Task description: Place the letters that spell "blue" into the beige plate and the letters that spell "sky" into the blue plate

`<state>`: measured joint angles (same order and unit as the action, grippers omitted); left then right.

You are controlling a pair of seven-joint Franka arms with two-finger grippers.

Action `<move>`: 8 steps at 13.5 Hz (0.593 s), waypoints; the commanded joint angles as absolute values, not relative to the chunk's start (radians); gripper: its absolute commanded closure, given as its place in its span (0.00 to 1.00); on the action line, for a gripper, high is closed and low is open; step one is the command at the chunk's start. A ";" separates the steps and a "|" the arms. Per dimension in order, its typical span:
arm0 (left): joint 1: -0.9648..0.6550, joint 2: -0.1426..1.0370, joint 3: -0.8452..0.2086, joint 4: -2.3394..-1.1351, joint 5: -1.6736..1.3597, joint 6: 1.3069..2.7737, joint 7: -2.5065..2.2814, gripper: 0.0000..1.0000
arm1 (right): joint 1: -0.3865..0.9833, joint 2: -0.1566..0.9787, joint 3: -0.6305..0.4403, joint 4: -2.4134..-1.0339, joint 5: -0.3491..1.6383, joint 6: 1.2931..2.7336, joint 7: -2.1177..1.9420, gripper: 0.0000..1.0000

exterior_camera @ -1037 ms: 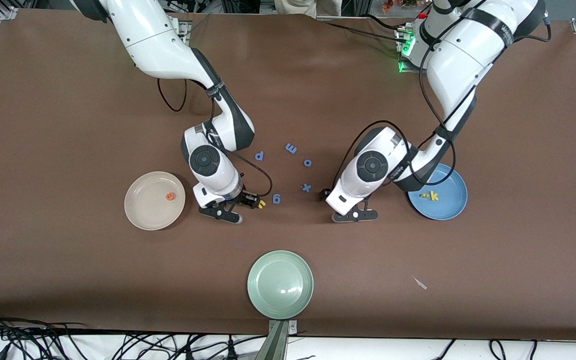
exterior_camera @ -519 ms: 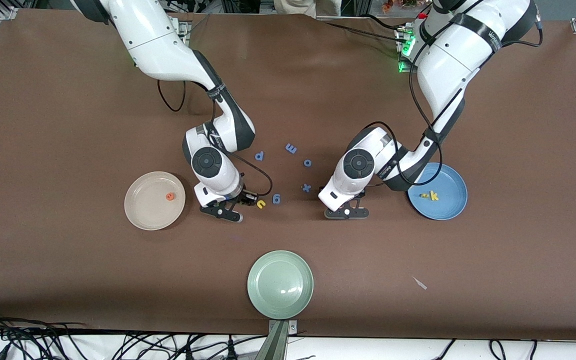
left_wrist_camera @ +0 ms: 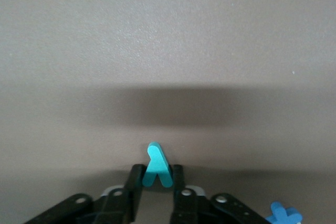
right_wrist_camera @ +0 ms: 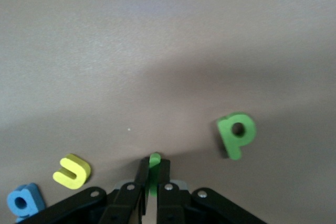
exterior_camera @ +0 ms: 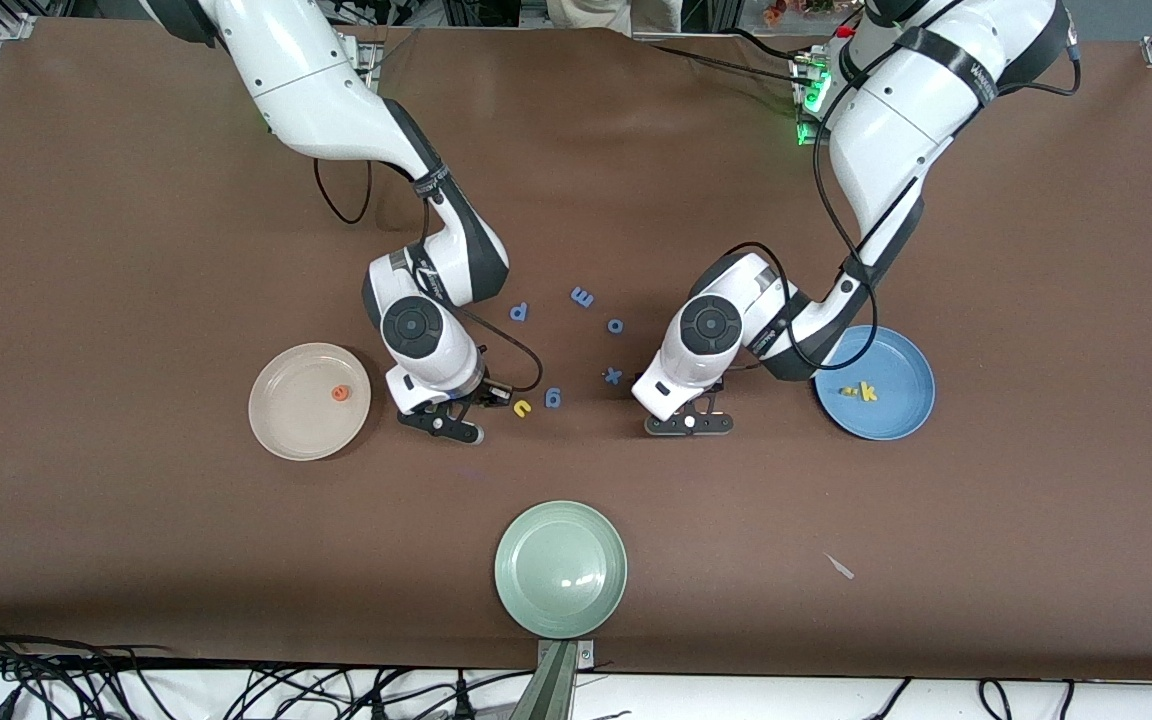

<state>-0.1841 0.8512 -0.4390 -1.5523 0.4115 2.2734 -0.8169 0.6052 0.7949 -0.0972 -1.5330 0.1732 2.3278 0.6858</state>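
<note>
- The left gripper (left_wrist_camera: 156,182) is down at the table (exterior_camera: 136,250), its fingers (left_wrist_camera: 135,182) pinched together on the teal-green y (left_wrist_camera: 156,165); the letter's stem pokes out past the fingertips.
- That gripper sits between the blue plate (exterior_camera: 901,415) and the blue x (exterior_camera: 613,376), nearer to the front camera than the x. The same x (left_wrist_camera: 283,216) shows just beside the left gripper in its wrist view.
- In the blue plate lie the yellow k (exterior_camera: 869,391) and, just beside it, the yellow s (exterior_camera: 847,392).
- The right gripper (right_wrist_camera: 153,182) is also low at the table, jaws clamped on the thin green l (right_wrist_camera: 154,169), which stands between the fingers.
- The yellow u (right_wrist_camera: 72,171) lies on the table just beside that gripper, toward the blue plate's end, and a blue g (exterior_camera: 553,398) lies just past it the same way.
- The dark green p (right_wrist_camera: 237,132) lies on the table near the right gripper's other flank; the front view hides it under the arm.
- The beige plate (exterior_camera: 281,425) is farther again from the blue plate, at the right arm's end of the table, with the orange e (exterior_camera: 339,393) lying in it.
- A blue p (exterior_camera: 519,312), a blue m (exterior_camera: 582,297) and a blue o (exterior_camera: 615,325) lie between the two arms, farther from the front camera than the blue plate.
- A pale green plate (exterior_camera: 536,600) rests well nearer to the front camera than the blue plate.
</note>
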 commanded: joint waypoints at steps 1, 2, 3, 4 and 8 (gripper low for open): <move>-0.219 0.854 -0.425 -1.534 0.500 2.258 -0.911 1.00 | 0.586 0.738 -0.133 -1.520 0.178 2.206 0.568 0.94; -0.212 0.847 -0.426 -1.534 0.500 2.249 -0.911 1.00 | 0.584 0.718 -0.153 -1.520 0.176 2.165 0.513 0.94; -0.204 0.836 -0.426 -1.531 0.500 2.223 -0.905 1.00 | 0.583 0.700 -0.184 -1.519 0.176 2.120 0.447 0.93; -0.192 0.812 -0.429 -1.526 0.496 2.174 -0.900 1.00 | 0.583 0.686 -0.213 -1.520 0.178 2.073 0.380 0.93; -0.092 0.707 -0.440 -1.529 0.479 1.947 -0.765 1.00 | 0.583 0.620 -0.323 -1.599 0.176 1.993 0.172 0.91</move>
